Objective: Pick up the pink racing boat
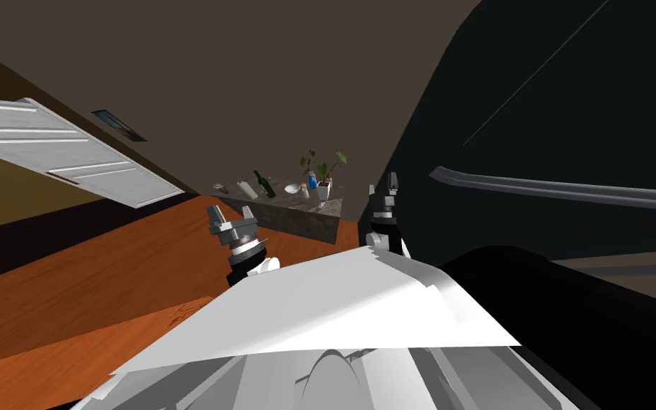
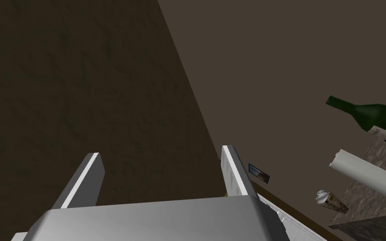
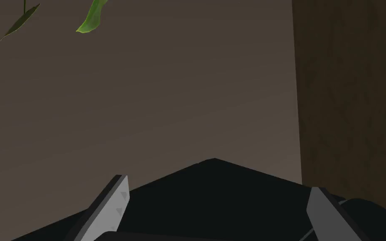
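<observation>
Green bottle (image 2: 370, 116), one; white roll (image 2: 368, 173), one; left hand (image 2: 160, 151), right hand (image 3: 218, 184) spread

Orange wood-grain floor (image 1: 92, 285) at lower left, mottled grey-brown stone-patterned counter (image 1: 298, 219), dark green glass bottle (image 1: 265, 185), plain white cylindrical roll (image 1: 247, 189), bright green leaves (image 1: 339, 158)

Rough, mottled stone tabletop (image 2: 368, 209) carries a smooth, dark green glass bottle (image 2: 376, 117) and a smooth, matt white roll (image 2: 368, 173). The floor (image 1: 92, 285) is orange wood grain. The left tool (image 2: 160, 151) has smooth, pale grey fingers.
</observation>
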### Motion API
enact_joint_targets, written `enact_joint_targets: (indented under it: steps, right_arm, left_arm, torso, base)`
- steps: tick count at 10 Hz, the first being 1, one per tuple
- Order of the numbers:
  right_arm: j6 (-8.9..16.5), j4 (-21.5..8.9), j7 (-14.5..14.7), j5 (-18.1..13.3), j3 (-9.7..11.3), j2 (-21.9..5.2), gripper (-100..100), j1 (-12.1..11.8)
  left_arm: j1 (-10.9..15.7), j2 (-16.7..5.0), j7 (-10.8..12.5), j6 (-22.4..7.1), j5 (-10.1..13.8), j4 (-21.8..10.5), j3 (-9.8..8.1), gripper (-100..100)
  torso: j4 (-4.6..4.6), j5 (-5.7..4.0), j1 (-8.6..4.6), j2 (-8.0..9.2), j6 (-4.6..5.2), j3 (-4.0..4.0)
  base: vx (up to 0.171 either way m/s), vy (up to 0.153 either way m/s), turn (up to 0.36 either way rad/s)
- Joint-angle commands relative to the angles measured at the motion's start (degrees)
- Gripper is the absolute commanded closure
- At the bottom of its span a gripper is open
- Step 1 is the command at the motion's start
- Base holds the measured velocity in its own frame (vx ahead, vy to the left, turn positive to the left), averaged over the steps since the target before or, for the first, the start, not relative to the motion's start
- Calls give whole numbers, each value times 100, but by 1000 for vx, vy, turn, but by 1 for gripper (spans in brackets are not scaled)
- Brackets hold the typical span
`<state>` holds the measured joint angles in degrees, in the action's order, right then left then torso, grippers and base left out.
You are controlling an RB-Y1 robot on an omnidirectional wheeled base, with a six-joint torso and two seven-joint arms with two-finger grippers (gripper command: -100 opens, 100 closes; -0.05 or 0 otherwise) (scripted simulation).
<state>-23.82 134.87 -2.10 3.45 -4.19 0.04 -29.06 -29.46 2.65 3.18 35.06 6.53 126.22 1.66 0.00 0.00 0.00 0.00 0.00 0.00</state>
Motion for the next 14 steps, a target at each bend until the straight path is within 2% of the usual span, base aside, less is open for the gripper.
enact_joint_targets:
  steps: [1, 4, 5, 7, 8, 9, 10, 11, 12, 13, 14]
  right_arm:
    - [27, -114, -24, -211, -26, -262, -100, -26]
    - [87, -388, -48, -710, -64, -697, -100, -56]
    - [87, -388, -48, -754, -64, -697, -100, -56]
    - [142, -647, -43, -1132, -84, -1029, -100, -58]
    - [142, -647, -43, -1279, -84, -1029, -100, -58]
    - [171, -796, -33, -1466, -90, -1207, -100, -54]
    - [171, -796, -33, -1582, -90, -1207, -100, -54]
    - [200, -958, -18, -1775, -92, -1399, -100, -46]
    - [200, -958, -18, -1909, -92, -1399, -100, -46]
    - [229, -1133, 4, -2108, -91, -1603, -100, -33]
    - [229, -1133, 4, -2259, -91, -1603, -100, -33]
  left_arm:
    - [0, 0, 0, 0, 0, 0, 0, 0]
    - [1, 2, 0, 0, 0, 0, 2, 0]
    - [2, 2, 0, 0, 0, 0, 2, 0]
    - [1, 2, 0, 0, 0, 0, 2, 0]
    - [1, 2, 0, 0, 0, 0, 2, 0]
    - [1, 1, 0, 0, 0, 0, 1, 0]
    - [1, 1, 0, 0, 0, 0, 2, 0]
    - [0, 1, 0, 0, 0, 0, 1, 0]
    - [1, 1, 0, 0, 0, 0, 1, 0]
    - [0, 1, 0, 0, 0, 0, 1, 0]
    - [1, 2, 0, 0, 0, 0, 2, 0]
  torso:
    - [0, 0, 0, 0, 0, 0]
    - [8, 14, 64, 36, -1, 21]
    - [8, 18, 81, 38, -1, 22]
    - [5, 13, 58, 24, -2, 14]
    - [5, 14, 61, 25, -2, 14]
    - [5, 13, 55, 20, 0, 12]
    - [4, 13, 56, 17, -2, 10]
    - [4, 12, 46, 17, 0, 10]
    - [4, 12, 51, 17, -2, 10]
    - [4, 11, 42, 17, 1, 10]
    - [4, 13, 58, 20, -2, 11]
  base:
    - [-43, 83, 69]
    - [-99, 180, 91]
    - [-63, 164, 34]
    - [-56, 156, 130]
    - [-43, 143, 58]
    - [-35, 152, 118]
    - [-36, 123, 62]
    - [-37, 141, 143]
    - [-32, 117, 68]
    - [-46, 169, 132]
    - [-26, 150, 80]
